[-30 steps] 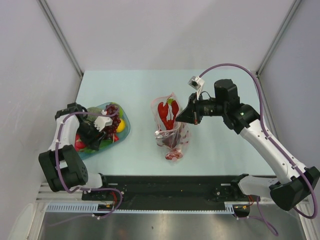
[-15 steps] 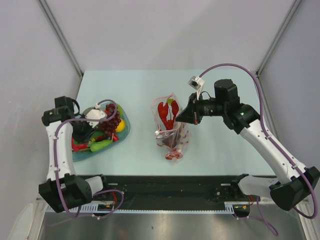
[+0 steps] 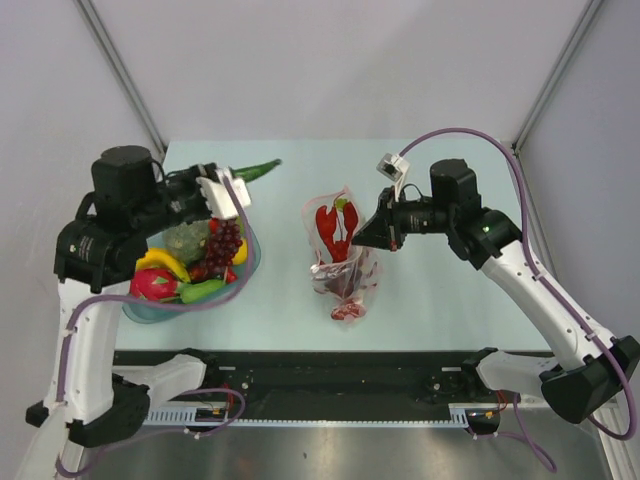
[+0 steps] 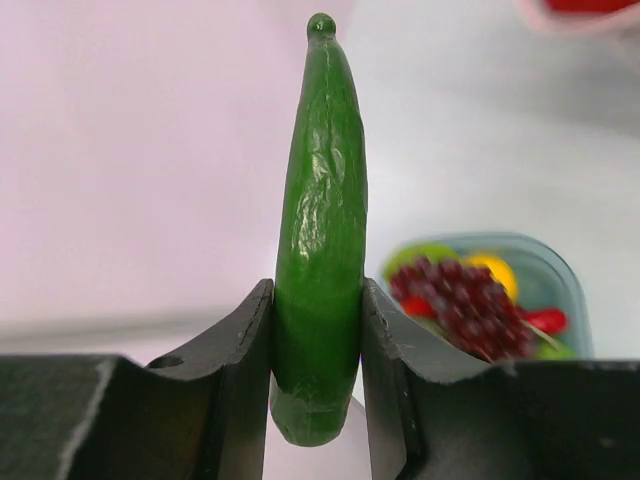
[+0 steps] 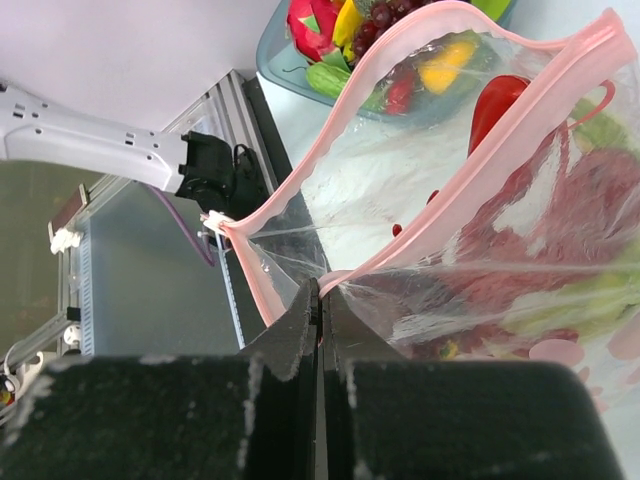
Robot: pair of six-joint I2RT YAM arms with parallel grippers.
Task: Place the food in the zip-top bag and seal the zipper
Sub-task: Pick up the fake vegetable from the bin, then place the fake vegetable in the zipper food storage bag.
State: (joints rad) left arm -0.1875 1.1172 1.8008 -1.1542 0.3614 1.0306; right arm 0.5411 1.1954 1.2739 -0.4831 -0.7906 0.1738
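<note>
Lifted out of the dish point(image 3: 254, 250) since a second ago, the left tool point(image 3: 232, 186) now hangs above the dish's far rim in the overhead view, gripping a green vegetable point(image 3: 256, 169). Right of the dish, the zip-top bag point(image 3: 345, 272) sits on the desk point(image 3: 450, 290) with a red lobster point(image 3: 330, 228) inside, the right tool point(image 3: 375, 228) at its edge. Left wrist view: both fingers press the vegetable's lower end, with grapes point(image 4: 460, 300) in the dish beyond. Right wrist view: the right tool is clamped tight on the bag's pink zipper point(image 5: 335, 100), the mouth gaping toward the dish.
</note>
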